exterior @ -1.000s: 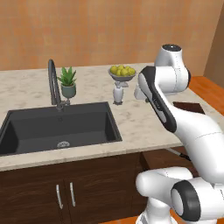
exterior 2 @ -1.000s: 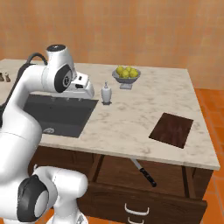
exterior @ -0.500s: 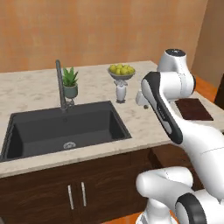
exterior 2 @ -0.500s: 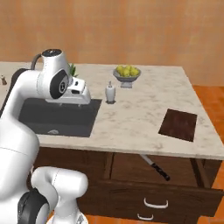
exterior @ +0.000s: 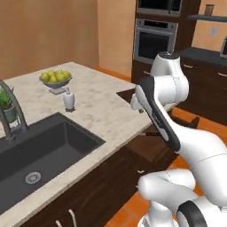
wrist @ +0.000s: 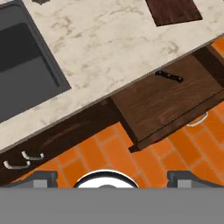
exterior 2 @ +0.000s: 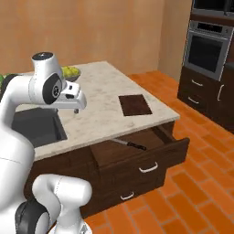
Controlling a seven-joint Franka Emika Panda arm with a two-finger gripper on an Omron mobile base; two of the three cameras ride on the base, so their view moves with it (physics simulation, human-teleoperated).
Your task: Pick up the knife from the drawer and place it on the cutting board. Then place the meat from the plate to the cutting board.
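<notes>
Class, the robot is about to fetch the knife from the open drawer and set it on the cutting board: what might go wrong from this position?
1. The knife lies at the back of the drawer, its blade partly under the counter edge, so the lip may block a straight descent.
2. The open gripper is high over the floor in front of the counter, far from the knife; a long reach may misalign.
3. The cutting board sits near the counter's corner; a careless placement could leave the knife overhanging.

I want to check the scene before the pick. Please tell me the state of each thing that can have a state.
Dark brown wooden drawer: pulled open.
Slim black-handled knife: lying flat inside the drawer.
Dark reddish-brown cutting board: flat on the counter, bare.
Robot hand: open, holding nothing.
Black sink: dry, tap off.
</notes>
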